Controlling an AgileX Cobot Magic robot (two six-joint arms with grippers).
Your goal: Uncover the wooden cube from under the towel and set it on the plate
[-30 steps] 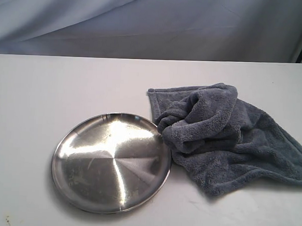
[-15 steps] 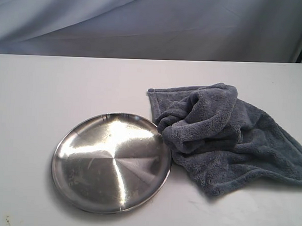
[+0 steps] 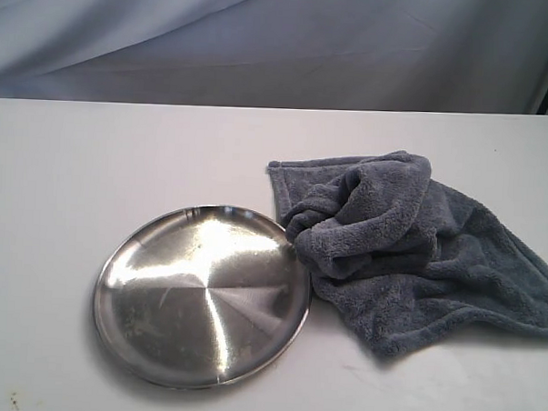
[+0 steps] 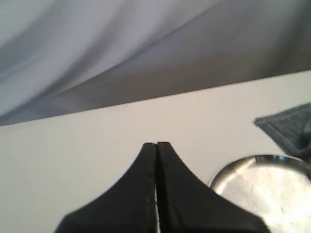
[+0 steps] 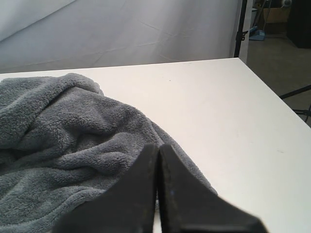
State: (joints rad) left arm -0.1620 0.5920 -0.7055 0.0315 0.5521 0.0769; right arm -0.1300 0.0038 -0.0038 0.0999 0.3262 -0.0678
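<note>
Nothing on the table has moved; towel lies bunched beside plate.

We see a fluffy blue-grey plush towel, a round shiny silver metal plate, and a plain white table.

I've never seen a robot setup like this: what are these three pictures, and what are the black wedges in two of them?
The wide picture comes from a camera off the arms, looking at a white table. On it lie a silver metal plate and, beside it, a bunched blue-grey plush towel. No wooden cube shows; the towel may hide it. The other two come from cameras on each arm's wrist. The black wedges are the robot's left hand and right hand, both shut, holding nothing.
</note>
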